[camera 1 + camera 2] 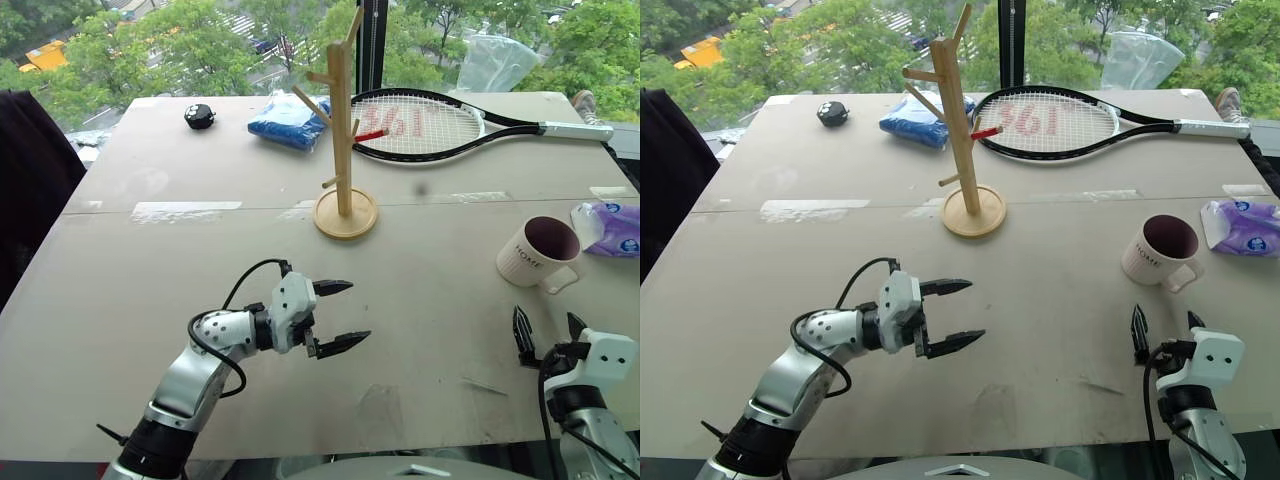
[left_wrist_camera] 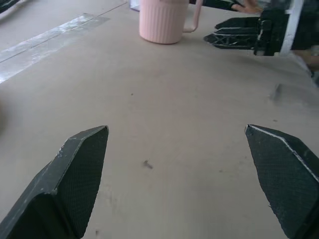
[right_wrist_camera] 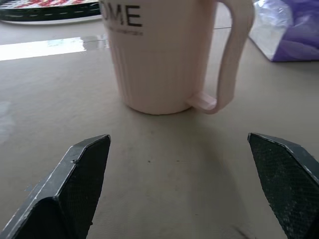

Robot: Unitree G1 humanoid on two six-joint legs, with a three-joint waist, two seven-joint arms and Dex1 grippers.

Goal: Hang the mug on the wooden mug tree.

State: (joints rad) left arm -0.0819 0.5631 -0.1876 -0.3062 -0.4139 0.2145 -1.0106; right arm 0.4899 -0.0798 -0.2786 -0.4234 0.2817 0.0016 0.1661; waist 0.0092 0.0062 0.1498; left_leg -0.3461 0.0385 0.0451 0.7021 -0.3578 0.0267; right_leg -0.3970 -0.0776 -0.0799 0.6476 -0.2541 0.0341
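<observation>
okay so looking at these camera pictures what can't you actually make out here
- The mug: its lettering is partly out of sight round the mug's left side in the right wrist view but can be read as HOME in the eye views.
- The small black thing at the table's far side: too small to identify.
- The blue bundle: partly hidden behind the wooden mug tree.
- The purple packet: cut off by the picture's right edge.
</observation>
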